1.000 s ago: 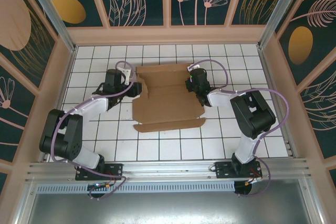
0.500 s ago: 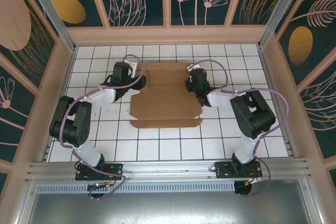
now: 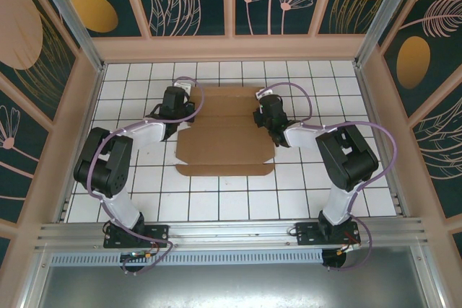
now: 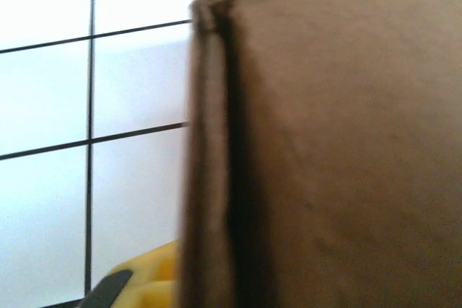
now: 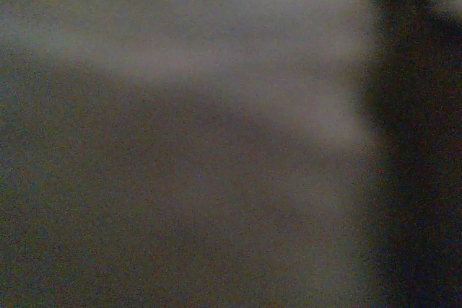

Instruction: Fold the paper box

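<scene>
Over on the left, finds the left end effector pressed together right at the left edge of the paper box. Cannot tell whether pinching cardboard. Spots the box lying mid-table, between both arms. At its right edge, meets the right end effector; cannot tell spread or pinching.

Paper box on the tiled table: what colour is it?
The paper box is plain brown, best seen in the top view.
</scene>
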You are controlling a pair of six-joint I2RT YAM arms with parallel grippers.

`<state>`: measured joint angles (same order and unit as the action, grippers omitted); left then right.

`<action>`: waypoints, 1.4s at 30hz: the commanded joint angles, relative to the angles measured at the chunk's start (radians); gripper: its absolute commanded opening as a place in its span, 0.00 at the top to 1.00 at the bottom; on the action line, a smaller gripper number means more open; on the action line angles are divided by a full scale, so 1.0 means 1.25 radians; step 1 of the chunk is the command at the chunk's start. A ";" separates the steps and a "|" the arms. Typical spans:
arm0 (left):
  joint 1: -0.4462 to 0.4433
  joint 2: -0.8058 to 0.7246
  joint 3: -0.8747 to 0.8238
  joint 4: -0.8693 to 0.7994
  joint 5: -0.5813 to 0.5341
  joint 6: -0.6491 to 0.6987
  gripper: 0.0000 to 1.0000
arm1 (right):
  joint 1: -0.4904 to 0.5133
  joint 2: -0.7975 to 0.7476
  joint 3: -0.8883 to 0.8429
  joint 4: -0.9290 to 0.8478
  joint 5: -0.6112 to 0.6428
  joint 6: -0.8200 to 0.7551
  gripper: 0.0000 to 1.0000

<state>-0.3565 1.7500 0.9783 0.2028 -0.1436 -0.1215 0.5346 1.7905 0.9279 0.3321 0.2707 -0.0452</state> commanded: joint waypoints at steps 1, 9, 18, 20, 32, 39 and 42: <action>-0.007 0.006 0.004 0.023 -0.087 -0.006 0.96 | 0.005 0.014 0.006 -0.061 0.000 -0.004 0.86; -0.053 0.034 0.034 -0.028 -0.257 -0.075 1.00 | 0.027 0.000 0.011 -0.066 0.041 0.028 0.86; -0.062 0.041 0.020 0.009 -0.242 -0.148 0.97 | 0.042 0.003 0.008 -0.064 0.079 0.028 0.87; -0.060 0.024 0.001 0.039 -0.206 -0.152 0.86 | 0.040 -0.001 0.001 -0.061 0.082 0.024 0.86; -0.034 -0.093 -0.151 0.170 -0.084 -0.196 0.39 | 0.030 -0.056 -0.030 -0.026 0.038 0.019 0.53; -0.034 -0.156 -0.190 0.209 -0.004 -0.180 0.31 | 0.030 -0.160 -0.089 0.018 -0.003 0.009 0.26; -0.034 -0.194 -0.216 0.215 0.011 -0.188 0.29 | 0.031 -0.214 -0.112 0.016 0.003 0.029 0.25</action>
<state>-0.3992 1.5581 0.7368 0.4221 -0.1730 -0.3500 0.5758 1.5906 0.8143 0.3141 0.2810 -0.0254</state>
